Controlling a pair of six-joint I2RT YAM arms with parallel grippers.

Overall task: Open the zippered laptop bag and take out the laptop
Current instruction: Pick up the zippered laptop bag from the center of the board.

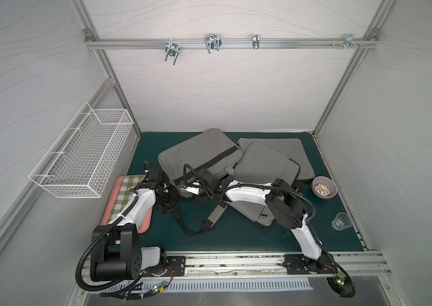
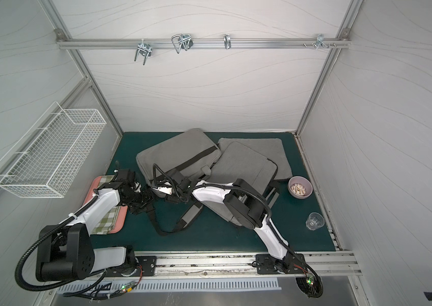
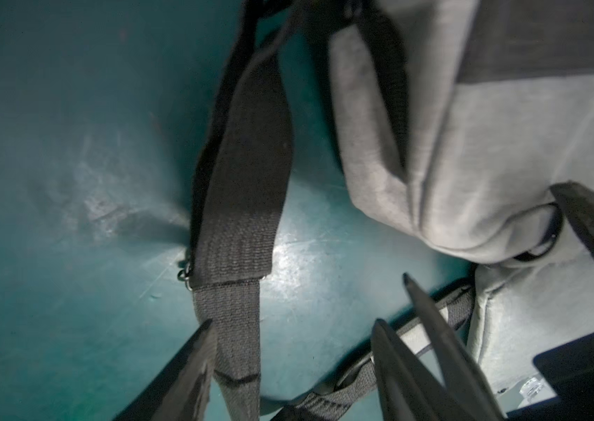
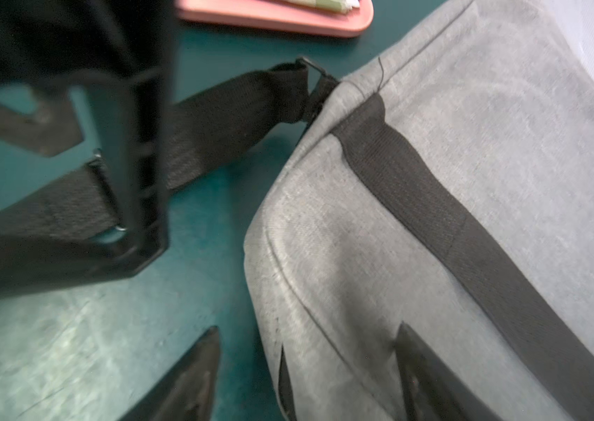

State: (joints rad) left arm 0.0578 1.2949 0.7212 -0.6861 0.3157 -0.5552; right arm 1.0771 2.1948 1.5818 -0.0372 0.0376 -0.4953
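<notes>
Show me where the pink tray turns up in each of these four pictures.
Top view: pink tray sits left of centre, in the lower half.
Top view: same spot, slightly further left.
Left wrist: not in it.
Right wrist: a pink strip along the top edge.
Shared landmark: the grey laptop bag with the black stripe, seen in all four.
</notes>
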